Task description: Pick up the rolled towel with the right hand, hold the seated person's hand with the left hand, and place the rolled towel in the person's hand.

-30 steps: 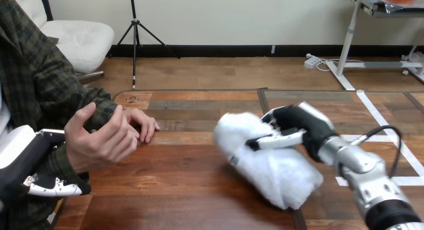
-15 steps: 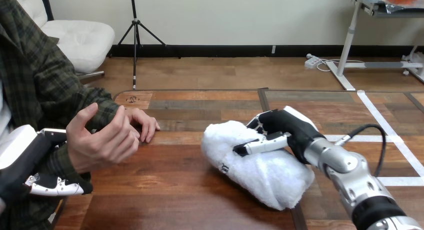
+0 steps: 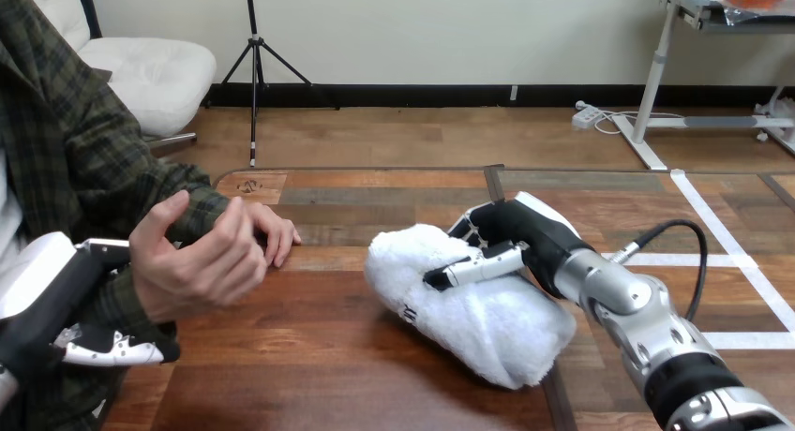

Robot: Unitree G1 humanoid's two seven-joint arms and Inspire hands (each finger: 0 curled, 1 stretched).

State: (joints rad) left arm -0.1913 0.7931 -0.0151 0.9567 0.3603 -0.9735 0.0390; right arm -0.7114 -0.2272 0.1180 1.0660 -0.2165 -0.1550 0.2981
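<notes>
Two jobs: hold rolled towel tight in curled right hand, carry it left slowly into person's hand.

wall pale | floor wood planks | white chair left | tripod | desk far right

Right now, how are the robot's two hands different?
The right hand is curled round the white rolled towel; the left hand is curled round the person's wrist. The right hand is over the table's middle; the left hand is at its left edge. Both are black-and-white and both hold something.
</notes>
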